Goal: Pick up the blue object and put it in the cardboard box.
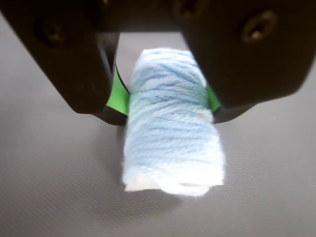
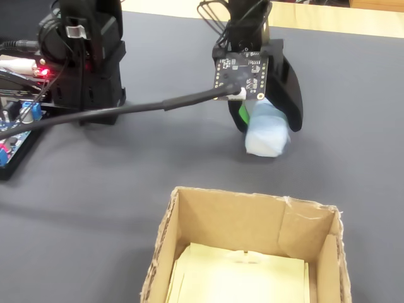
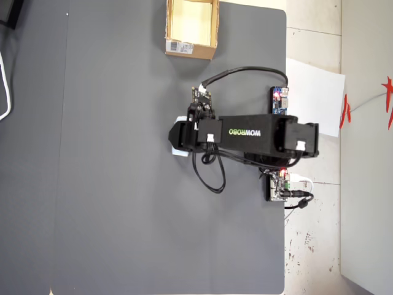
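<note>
The blue object (image 1: 170, 143) is a pale blue woolly roll standing between my black jaws. My gripper (image 1: 168, 112) is shut on it, with the green pads (image 1: 117, 98) pressed against both of its sides and its lower end sticking out below them. In the fixed view the roll (image 2: 266, 137) hangs from the gripper (image 2: 268, 123) at the level of the grey mat; whether it touches the mat is unclear. The cardboard box (image 2: 227, 221) stands open in front of it with a pale yellow inside. From overhead the box (image 3: 190, 48) is at the top and the gripper (image 3: 178, 138) mid-table, hiding most of the roll (image 3: 178, 152).
The arm's base (image 2: 85, 57) and a lit circuit board (image 2: 19, 120) sit at the left of the fixed view. A thick black cable (image 2: 126, 110) runs from there to the wrist. A white sheet (image 3: 316, 92) lies off the mat's right edge in the overhead view.
</note>
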Tool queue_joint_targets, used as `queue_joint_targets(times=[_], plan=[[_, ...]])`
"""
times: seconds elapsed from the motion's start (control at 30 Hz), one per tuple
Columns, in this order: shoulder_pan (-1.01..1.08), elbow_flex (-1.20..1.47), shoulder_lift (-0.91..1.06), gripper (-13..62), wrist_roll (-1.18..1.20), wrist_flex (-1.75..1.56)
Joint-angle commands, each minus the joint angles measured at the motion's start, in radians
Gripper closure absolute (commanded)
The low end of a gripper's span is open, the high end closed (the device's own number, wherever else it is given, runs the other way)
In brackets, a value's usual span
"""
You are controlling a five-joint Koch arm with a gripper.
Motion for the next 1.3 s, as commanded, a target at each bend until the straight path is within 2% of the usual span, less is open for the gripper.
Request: queue_joint_targets(times=[0.0,0.33,0.87,1.07,1.27], plan=[[0.005,-0.064,0.000,29.5,0.020,-0.037],[0.058,0.002,0.043,31.0,0.069,-0.227],[0.330,0.284,0.293,31.0,0.094,-1.035],[0.485,0.195,0.314,31.0,0.008,-1.054],[0.657,0.041,0.295,31.0,-0.103,-0.896]])
